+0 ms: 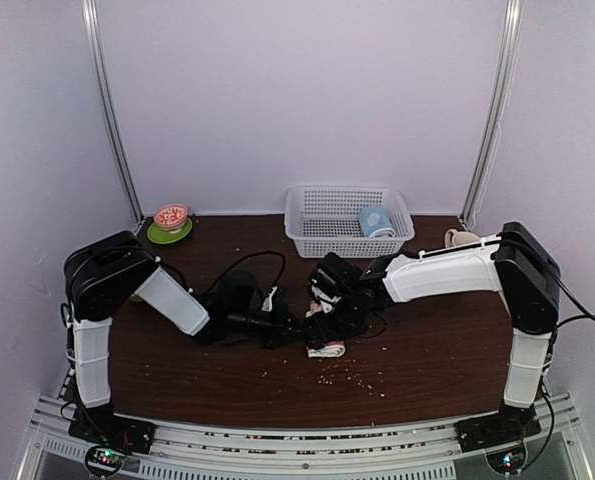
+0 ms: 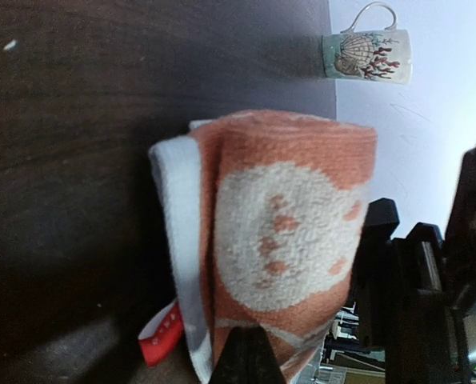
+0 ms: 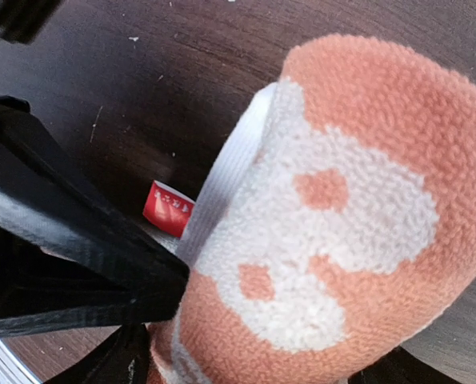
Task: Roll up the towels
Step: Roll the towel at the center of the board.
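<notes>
The orange-red towel (image 1: 327,349) with white swirls lies as a thick roll on the dark table, mid-front. In the left wrist view, the towel (image 2: 286,232) fills the middle of the frame, and my left gripper (image 2: 246,352) is shut on its near edge beside a red tag (image 2: 159,340). My right gripper (image 3: 254,372) stands open around the roll (image 3: 342,216), one dark finger on each side. Both grippers meet over the towel in the top view, the left gripper (image 1: 299,328) from the left and the right gripper (image 1: 329,318) from the right. The light blue towel (image 1: 377,221) sits rolled in the basket.
A white mesh basket (image 1: 322,225) stands at the back centre. A patterned mug (image 1: 460,238) lies at the back right. A green saucer with a red bowl (image 1: 171,222) sits at the back left. Crumbs (image 1: 357,375) dot the table in front of the towel.
</notes>
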`<state>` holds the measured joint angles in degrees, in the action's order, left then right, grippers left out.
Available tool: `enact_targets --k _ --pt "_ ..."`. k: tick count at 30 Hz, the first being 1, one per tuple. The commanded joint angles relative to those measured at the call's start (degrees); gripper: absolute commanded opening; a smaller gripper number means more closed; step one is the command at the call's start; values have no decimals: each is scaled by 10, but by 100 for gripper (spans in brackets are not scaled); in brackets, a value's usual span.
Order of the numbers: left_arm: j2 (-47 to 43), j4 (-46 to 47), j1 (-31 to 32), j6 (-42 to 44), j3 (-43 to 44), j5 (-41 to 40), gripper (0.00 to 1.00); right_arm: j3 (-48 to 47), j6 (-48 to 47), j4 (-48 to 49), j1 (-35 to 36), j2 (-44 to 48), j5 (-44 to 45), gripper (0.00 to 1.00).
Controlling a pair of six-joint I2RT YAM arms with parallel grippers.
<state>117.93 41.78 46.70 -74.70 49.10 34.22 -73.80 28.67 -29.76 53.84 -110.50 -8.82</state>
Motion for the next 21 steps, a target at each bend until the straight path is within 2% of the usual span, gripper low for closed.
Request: enact_targets --k 1,8,12,17,21 --pt "-35 -17 -8 41 20 -13 0 11 2 16 -2 11 -10 86" --pt "-11 -60 -13 86 82 8 0 3 1 8 -2 8 -11 87" --pt "20 -60 -13 82 96 16 0 -3 3 1 -2 7 -11 87" --pt "50 -43 -13 70 90 16 0 -14 18 -15 -2 13 -6 89" --pt "62 14 -13 36 76 24 0 -26 16 -25 -2 11 -4 91"
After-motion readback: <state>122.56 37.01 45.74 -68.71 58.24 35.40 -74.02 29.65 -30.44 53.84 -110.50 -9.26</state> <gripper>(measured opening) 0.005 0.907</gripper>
